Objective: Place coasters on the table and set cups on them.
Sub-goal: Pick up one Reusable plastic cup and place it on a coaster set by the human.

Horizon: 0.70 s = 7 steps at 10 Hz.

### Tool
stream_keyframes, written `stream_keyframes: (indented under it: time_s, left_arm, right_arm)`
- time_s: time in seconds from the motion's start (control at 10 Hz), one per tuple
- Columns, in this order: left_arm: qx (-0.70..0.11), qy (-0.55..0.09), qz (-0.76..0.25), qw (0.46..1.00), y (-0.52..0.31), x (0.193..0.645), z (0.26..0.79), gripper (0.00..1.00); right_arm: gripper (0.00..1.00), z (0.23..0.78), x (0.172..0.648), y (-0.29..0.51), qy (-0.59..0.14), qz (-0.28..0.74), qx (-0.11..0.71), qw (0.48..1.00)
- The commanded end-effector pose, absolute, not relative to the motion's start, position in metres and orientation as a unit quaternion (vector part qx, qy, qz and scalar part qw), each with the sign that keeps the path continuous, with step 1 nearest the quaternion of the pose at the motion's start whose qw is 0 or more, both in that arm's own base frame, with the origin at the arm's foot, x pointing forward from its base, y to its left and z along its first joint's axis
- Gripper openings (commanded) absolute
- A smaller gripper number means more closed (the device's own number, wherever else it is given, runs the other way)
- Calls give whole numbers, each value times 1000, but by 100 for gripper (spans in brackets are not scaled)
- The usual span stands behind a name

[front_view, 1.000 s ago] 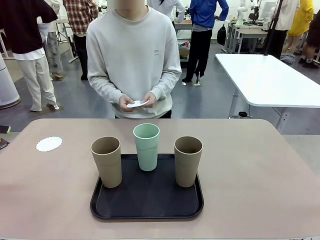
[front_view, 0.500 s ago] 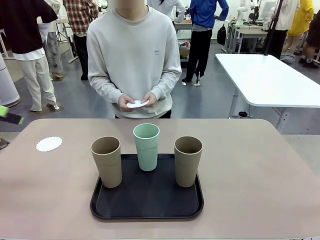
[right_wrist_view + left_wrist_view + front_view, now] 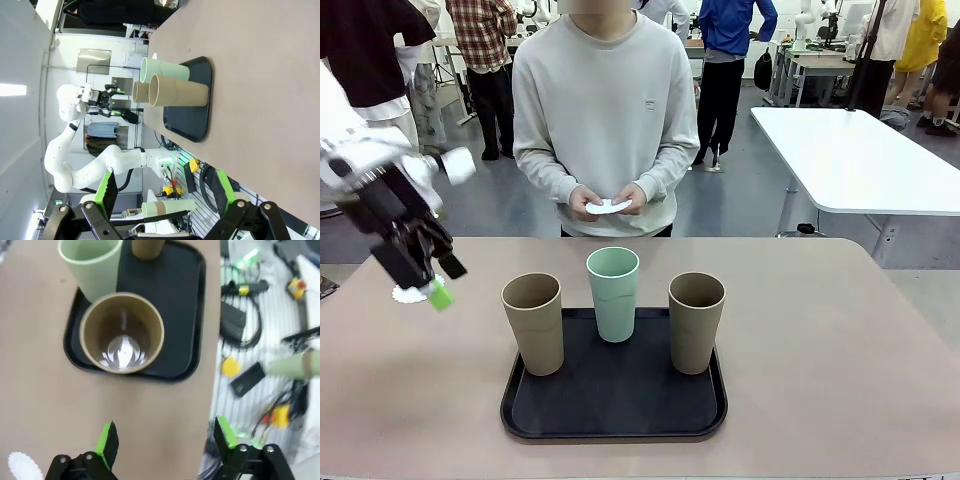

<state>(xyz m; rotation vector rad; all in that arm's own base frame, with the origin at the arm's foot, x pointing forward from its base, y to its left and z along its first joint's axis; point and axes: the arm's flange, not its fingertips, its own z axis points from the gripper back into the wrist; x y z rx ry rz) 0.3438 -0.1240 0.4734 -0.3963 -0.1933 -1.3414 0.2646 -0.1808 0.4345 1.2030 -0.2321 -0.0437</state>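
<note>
Front view — left fingers (image 3: 439, 294), spread and empty, hang above what looks like a coaster (image 3: 406, 295) on the surface (image 3: 820, 350); right fingers (image 3: 106, 191) released too — nothing held.

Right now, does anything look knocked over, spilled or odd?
Nothing stands out. The green cup and both tan cups stand upright on the black tray, nothing is spilled, and one doily lies flat on the table near the open left gripper.

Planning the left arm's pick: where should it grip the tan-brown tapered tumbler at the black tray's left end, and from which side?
Probably its upper wall, just under the rim, coming level from the robot's left. The tan-brown tapered tumbler stands upright, handleless, widening upward, so it resists slipping down. The mint green tumbler stands near its right side.
</note>
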Motion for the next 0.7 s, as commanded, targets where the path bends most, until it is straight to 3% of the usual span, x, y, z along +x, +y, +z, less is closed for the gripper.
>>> stream_keyframes:
  time_s: [0.0, 0.4, 0.6]
  left_arm:
    - [58, -119, -705, 697, -105, 330, 461, 100]
    - [-9, -115, -681, 723, -90, 330, 469, 100]
    - [34, -102, -699, 707, -94, 335, 481, 100]
  right_arm:
    - [100, 434, 266, -181, -115, -17, 574, 811]
    - [100, 434, 266, -181, -115, -17, 574, 811]
    - [100, 434, 266, -181, -115, -17, 574, 811]
